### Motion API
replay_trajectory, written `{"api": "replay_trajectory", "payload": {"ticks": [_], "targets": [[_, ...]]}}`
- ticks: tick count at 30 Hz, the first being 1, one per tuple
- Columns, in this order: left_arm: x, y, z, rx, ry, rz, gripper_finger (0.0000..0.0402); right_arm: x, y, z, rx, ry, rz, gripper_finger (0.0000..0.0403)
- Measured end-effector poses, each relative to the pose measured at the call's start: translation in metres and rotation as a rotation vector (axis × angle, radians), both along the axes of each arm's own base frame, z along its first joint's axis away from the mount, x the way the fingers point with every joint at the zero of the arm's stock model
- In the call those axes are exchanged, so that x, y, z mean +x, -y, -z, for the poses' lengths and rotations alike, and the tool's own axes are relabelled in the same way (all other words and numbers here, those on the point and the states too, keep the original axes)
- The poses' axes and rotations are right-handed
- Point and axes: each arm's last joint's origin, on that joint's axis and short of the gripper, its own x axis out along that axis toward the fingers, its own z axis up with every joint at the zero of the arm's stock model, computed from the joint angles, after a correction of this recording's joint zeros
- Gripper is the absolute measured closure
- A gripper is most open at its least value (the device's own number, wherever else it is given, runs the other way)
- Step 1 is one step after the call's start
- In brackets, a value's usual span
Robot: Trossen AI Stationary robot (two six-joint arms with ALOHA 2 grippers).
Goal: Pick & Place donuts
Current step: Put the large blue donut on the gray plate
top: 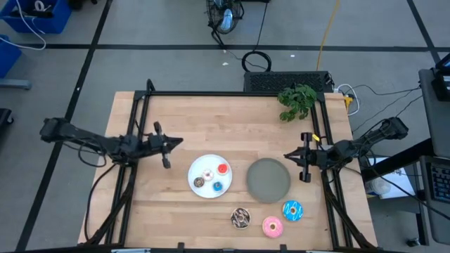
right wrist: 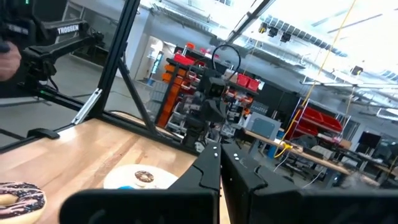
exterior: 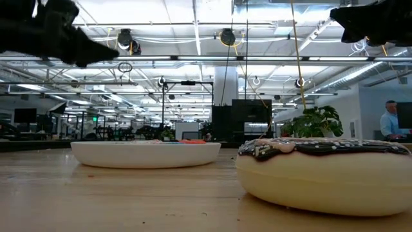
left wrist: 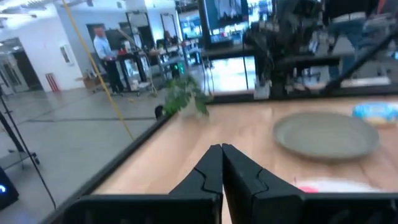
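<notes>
Four tiny donuts lie on the white plate: red, pale pink, brown and blue. The three larger donuts rest flat on the table near its near edge: chocolate-drizzled, pink and blue sprinkled. The grey plate lies right of the white plate with nothing on it. My left gripper hovers shut to the left of the white plate. My right gripper hovers shut just right of the grey plate. The low view shows the chocolate-drizzled donut close up.
A green leafy plant lies at the table's far right corner. Black frame rails run along the table's left, far and right sides. Bare wood stretches across the far half of the table. A person stands in the room beyond.
</notes>
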Motion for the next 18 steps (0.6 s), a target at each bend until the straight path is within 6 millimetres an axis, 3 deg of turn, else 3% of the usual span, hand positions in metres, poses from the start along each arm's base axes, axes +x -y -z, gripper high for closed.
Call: {"api": "replay_trajectory", "payload": {"ticks": [5, 10, 14, 18], "targets": [[-0.004, 0.000, 0.022, -0.011, -0.047, 0.015, 0.0397, 0.001, 0.000, 0.002, -0.003, -0.022, -0.002, 0.0403], [-0.003, 0.001, 0.014, 0.029, -0.027, 0.015, 0.0383, -0.001, 0.001, -0.005, 0.082, 0.042, 0.005, 0.0403], [-0.003, 0.001, 0.015, 0.060, -0.057, 0.017, 0.0392, 0.001, 0.001, -0.024, 0.103, 0.040, 0.065, 0.0403], [-0.003, 0.001, 0.018, 0.080, -0.090, 0.017, 0.0396, 0.015, -0.003, -0.046, 0.090, -0.118, 0.170, 0.0403]]}}
